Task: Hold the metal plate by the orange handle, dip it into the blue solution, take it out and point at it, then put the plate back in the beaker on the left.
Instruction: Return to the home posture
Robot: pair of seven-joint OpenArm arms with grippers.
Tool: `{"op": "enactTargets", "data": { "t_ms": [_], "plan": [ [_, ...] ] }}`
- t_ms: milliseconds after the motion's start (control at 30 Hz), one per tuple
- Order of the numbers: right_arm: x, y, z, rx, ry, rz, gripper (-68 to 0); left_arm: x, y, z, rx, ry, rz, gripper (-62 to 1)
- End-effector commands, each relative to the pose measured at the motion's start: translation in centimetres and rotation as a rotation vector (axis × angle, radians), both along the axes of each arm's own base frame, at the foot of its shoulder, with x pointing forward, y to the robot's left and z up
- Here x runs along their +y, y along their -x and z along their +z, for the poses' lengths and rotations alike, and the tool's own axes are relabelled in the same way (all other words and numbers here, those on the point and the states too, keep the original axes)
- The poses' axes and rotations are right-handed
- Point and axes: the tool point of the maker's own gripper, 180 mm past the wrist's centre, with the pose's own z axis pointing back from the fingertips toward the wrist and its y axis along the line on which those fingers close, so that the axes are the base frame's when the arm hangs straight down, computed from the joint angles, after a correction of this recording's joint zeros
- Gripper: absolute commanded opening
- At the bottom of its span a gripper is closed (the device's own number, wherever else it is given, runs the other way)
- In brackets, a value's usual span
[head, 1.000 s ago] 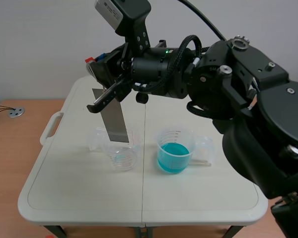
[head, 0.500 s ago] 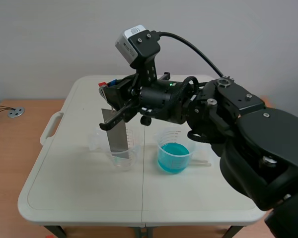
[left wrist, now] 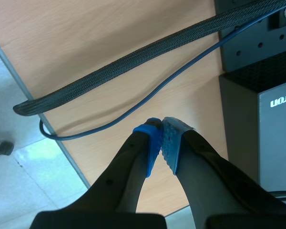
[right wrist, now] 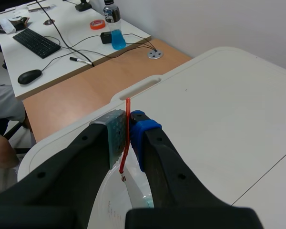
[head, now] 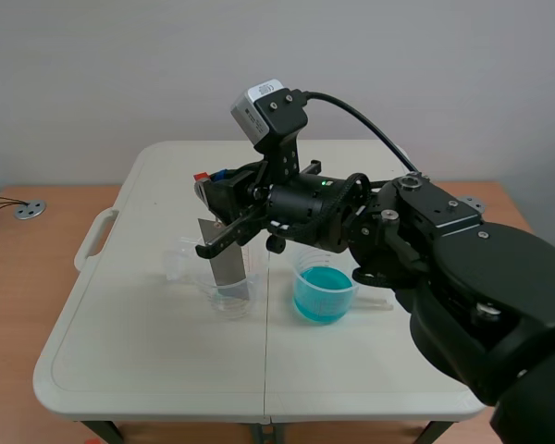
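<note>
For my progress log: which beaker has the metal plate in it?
The clear beaker, left of the beaker of blue solution; the metal plate stands in it.

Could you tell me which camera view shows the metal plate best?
The scene view: the metal plate hangs full-face into the left beaker. The right wrist view shows only its edge; the left wrist view, nothing.

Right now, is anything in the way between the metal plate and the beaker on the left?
No, nothing visible. The metal plate, clamped by its orange handle in the right jaws, hangs with its lower end already inside the left beaker.
</note>
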Motion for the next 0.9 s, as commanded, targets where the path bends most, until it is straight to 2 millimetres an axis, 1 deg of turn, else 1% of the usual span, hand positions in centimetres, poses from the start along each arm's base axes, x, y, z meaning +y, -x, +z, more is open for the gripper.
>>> {"op": "enactTargets", "data": {
  "t_ms": [0, 100, 133, 233, 400, 433, 467, 500, 533, 633, 667, 700, 733, 867],
  "plan": [
    [0.0, -0.6, 1.3, -0.031, -0.020, -0.003, -66.2, 0.0, 0.1, 0.2, -0.006, 0.009, -0.001, -57.9],
    [0.0, -0.6, 1.3, -0.032, -0.017, -0.003, -66.0, 0.0, 0.1, 0.2, -0.006, 0.009, -0.001, -57.9],
    [0.0, -0.6, 1.3, -0.032, -0.017, -0.004, -64.8, 0.0, 0.0, 0.2, -0.006, 0.009, -0.001, -57.9],
    [-0.4, -0.9, 1.4, -0.034, -0.020, -0.018, -58.1, 0.0, 0.0, 0.2, -0.009, 0.010, -0.001, -57.9],
    [-1.5, -2.0, 1.9, -0.047, -0.023, -0.054, -52.9, 0.0, 0.0, 0.2, -0.009, 0.010, -0.001, -57.8],
    [-1.8, -2.2, 2.0, -0.048, -0.022, -0.062, -51.8, 0.0, 0.0, 0.2, -0.009, 0.010, -0.001, -57.0],
    [-2.1, -2.4, 2.1, -0.051, -0.022, -0.071, -50.5, 0.0, 0.0, 0.2, -0.008, 0.010, -0.001, -54.0],
    [-2.4, -2.6, 2.2, -0.054, -0.023, -0.080, -48.8, -0.1, 0.0, 0.2, -0.008, 0.010, -0.004, -47.9],
    [-2.7, -2.9, 2.3, -0.055, -0.025, -0.090, -47.4, -0.1, 0.0, 0.2, -0.008, 0.010, -0.005, -38.7],
    [-3.4, -3.3, 2.5, -0.058, -0.029, -0.111, -45.2, 0.0, 0.0, 0.2, -0.009, 0.010, -0.003, -2.0],
    [-3.5, -3.4, 2.5, -0.058, -0.030, -0.116, -45.2, 0.0, -0.1, 0.2, -0.010, 0.010, 0.006, 1.4],
    [-3.6, -3.5, 2.5, -0.058, -0.030, -0.119, -45.2, -0.1, -0.1, 0.2, -0.011, 0.010, 0.010, 1.4],
    [-3.8, -3.5, 2.6, -0.059, -0.031, -0.124, -43.6, -0.1, -0.1, 0.2, -0.011, 0.010, 0.008, 1.4],
    [-3.9, -3.7, 2.9, -0.069, -0.046, -0.131, -30.3, -0.1, -0.1, 0.2, -0.011, 0.011, 0.008, 1.4]
  ]
}}
